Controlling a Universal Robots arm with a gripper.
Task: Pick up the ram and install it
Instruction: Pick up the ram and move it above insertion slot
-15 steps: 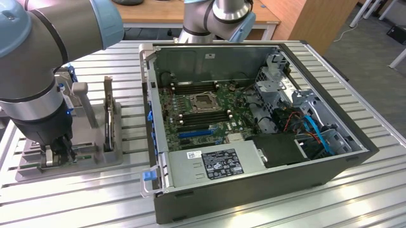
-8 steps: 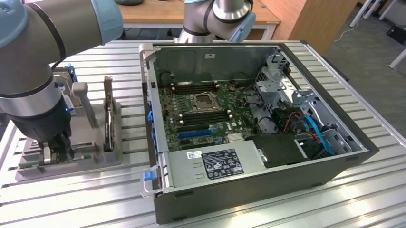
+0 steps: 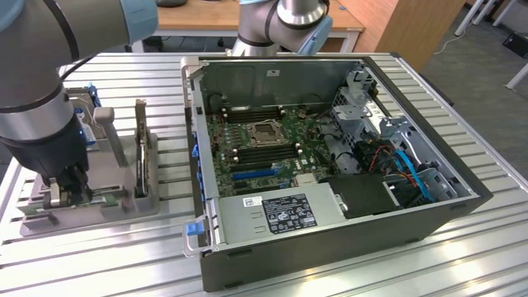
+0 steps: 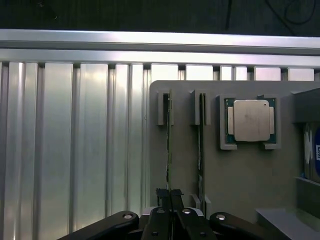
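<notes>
The ram [image 4: 168, 150] stands edge-on in a slot of the grey holder [image 4: 235, 185], a thin dark green strip. My gripper [image 4: 169, 196] is down over its near end, and both black fingers [image 4: 161, 215] are closed against the stick's two faces. A second, similar stick [image 4: 201, 145] stands in the neighbouring slot. In the exterior view my gripper [image 3: 64, 193] is low at the holder [image 3: 107, 210] on the exterior view's left, and the gripper hides only the stick's middle there. The open computer case [image 3: 330, 247] lies to the right, with its motherboard memory slots [image 3: 251, 114] beside the processor socket [image 3: 266, 131].
A square silver processor chip [image 4: 250, 120] sits in a holder pocket beside the sticks. An upright expansion card [image 3: 145, 154] stands in the holder between my gripper and the case. The slatted aluminium table [image 3: 99, 266] lies under everything. A second robot arm base [image 3: 285, 25] stands behind the case.
</notes>
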